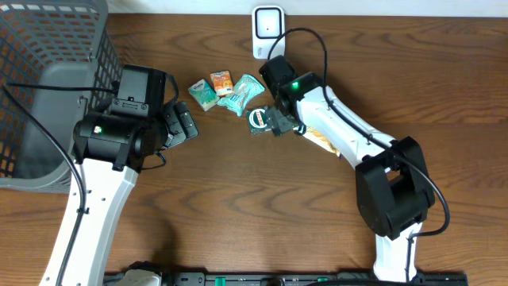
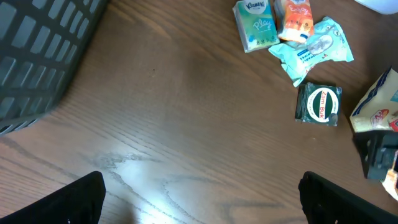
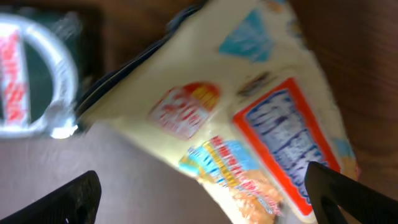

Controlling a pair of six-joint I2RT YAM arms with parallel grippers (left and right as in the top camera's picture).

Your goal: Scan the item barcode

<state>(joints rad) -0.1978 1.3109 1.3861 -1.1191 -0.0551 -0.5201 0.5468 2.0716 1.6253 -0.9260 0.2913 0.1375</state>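
Hanging close over the cream snack packet (image 3: 249,124), the right gripper (image 3: 205,193) has its jaws spread wide (left gripper (image 2: 202,199) likewise, over the wooden table (image 2: 186,124))

Overhead: fixed high, facing straight down, taking in the whole tabletop (image 1: 238,214) and both arms. Left wrist: set behind the left end effector (image 2: 202,199), tilted down and forward, fairly high over the wood. Right wrist: behind the right end effector (image 3: 208,199), very close, blurred, filled by the cream bag (image 3: 249,124) beneath. Shared by all three: the dark green packet (image 3: 31,68) beside that bag.
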